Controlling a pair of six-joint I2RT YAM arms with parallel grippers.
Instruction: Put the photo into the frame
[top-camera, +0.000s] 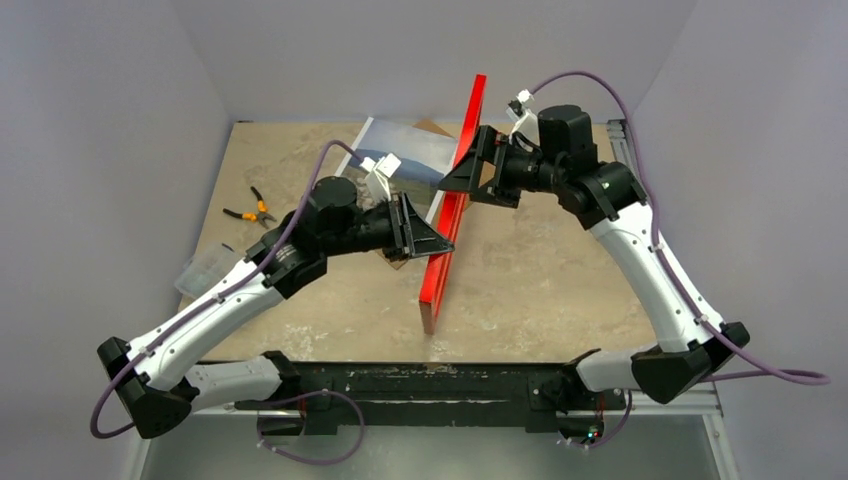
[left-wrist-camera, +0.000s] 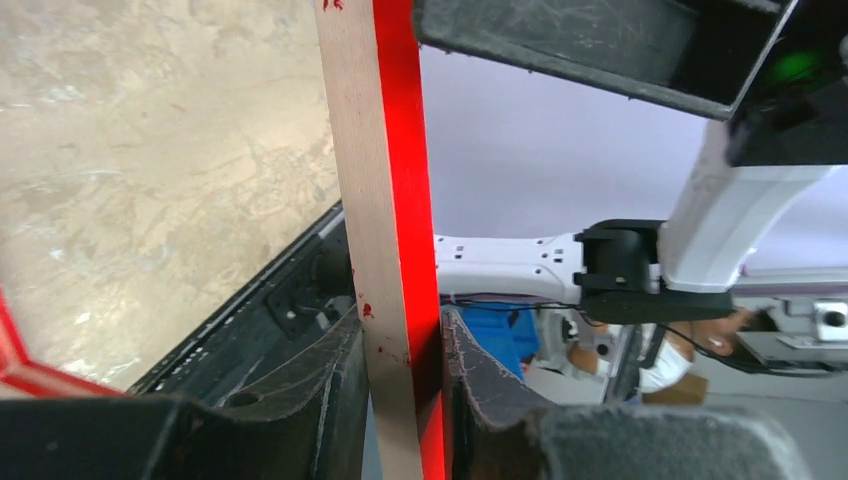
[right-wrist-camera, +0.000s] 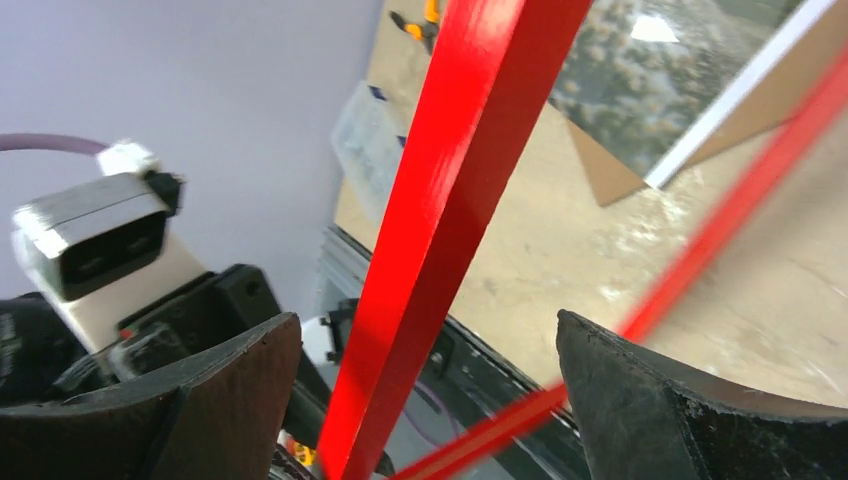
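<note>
My left jaws pinch the frame (top-camera: 438, 282) upright on its edge, steadying it. My right jaws straddle it, spread wide, gripping nothing.

1. We see the frame (top-camera: 440, 280) bright red on its face, with pale wood along its back edge.
2. The photo (top-camera: 415, 150) shows pale blue sky over grey-brown rock, inside a white border.
3. The table (top-camera: 540, 270) is mottled beige.
4. The pliers (top-camera: 255, 210) have orange-and-black handles.
5. The cables (top-camera: 583, 73) are purple.
</note>
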